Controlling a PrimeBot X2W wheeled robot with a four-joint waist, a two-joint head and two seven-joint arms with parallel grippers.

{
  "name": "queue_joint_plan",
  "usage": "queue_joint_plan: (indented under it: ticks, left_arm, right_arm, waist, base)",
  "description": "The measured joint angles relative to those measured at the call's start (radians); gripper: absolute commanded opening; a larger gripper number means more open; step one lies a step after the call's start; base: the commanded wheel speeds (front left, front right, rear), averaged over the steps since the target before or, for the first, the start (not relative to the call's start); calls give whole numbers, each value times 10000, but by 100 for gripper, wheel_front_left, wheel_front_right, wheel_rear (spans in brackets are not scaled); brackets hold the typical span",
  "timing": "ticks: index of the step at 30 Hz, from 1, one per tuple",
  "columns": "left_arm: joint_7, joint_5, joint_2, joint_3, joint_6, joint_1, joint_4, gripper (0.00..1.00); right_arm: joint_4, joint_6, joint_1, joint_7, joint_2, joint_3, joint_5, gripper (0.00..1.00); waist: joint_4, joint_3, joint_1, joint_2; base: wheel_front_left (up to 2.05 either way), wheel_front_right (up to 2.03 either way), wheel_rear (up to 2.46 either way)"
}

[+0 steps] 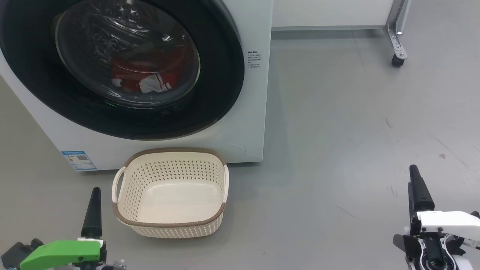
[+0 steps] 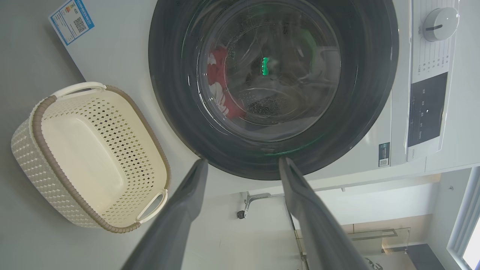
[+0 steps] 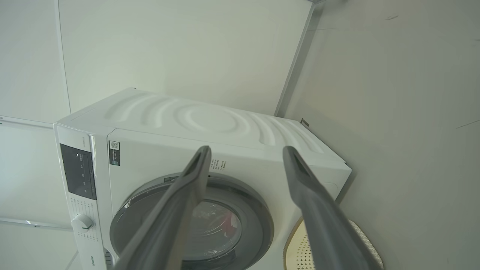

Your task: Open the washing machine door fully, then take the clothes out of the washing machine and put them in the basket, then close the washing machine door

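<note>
Clothes (image 1: 150, 71) sit behind the closed door (image 1: 221, 75), well beyond left gripper (image 2: 243, 160) and right gripper (image 3: 246, 148), both spread empty.

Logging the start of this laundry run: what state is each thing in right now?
washing machine door: shut.
clothes: inside the washing machine, behind the door.
basket: empty, upright on the floor.
left gripper: open, holding nothing.
right gripper: open, holding nothing.
</note>
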Motion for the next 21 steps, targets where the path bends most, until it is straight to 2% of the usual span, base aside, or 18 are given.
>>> queue_joint_plan:
  ticks: [15, 21]
  left_arm:
    - [-508, 1737, 19, 25, 0, -15, -575, 100]
    - [-673, 2782, 33, -27, 0, -12, -633, 100]
  right_arm:
    - [-497, 2, 3, -479, -19, -130, -1862, 100]
    - [-566, 2, 3, -654, -21, -46, -2307, 100]
  waist:
    - [63, 12, 0, 0]
    - [85, 12, 0, 0]
  base:
    - [0, 0, 0]
    - [0, 0, 0]
